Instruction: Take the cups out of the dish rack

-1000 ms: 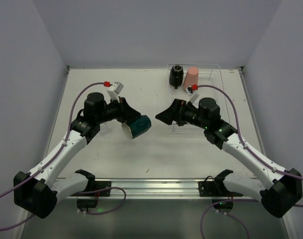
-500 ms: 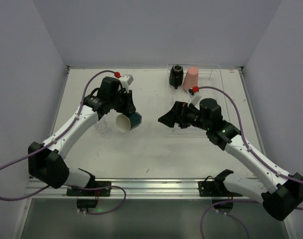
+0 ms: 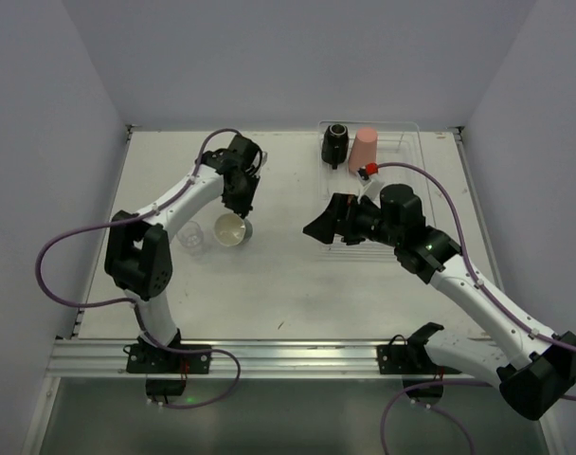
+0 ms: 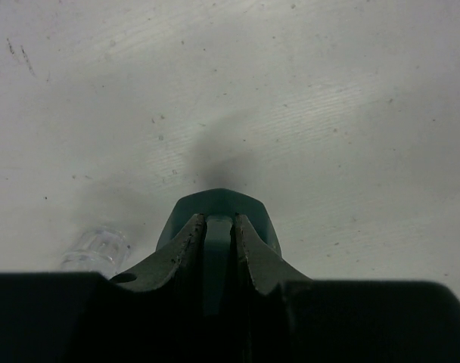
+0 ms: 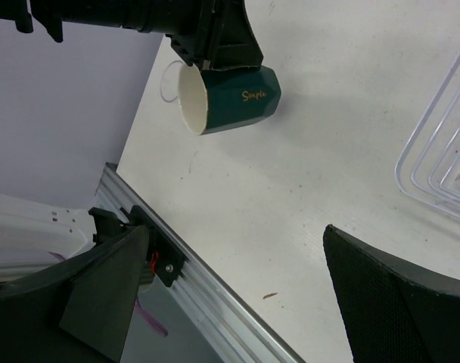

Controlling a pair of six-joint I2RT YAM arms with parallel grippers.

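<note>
My left gripper is shut on the handle of the dark teal cup, which has a cream inside, and holds it low over the table left of centre. The left wrist view shows the cup's handle pinched between my fingers. The teal cup also shows in the right wrist view. One clear cup stands just left of it, also in the left wrist view. The black cup and salmon tumbler stand in the transparent dish rack at the back right. My right gripper is open and empty, beside the rack. The second clear cup is not visible.
The rack's near corner shows in the right wrist view. An aluminium rail runs along the table's front edge. Grey walls close in the left, right and back sides.
My left arm has lowered the teal cup towards the table and moved it slightly left. My right arm has barely moved.
</note>
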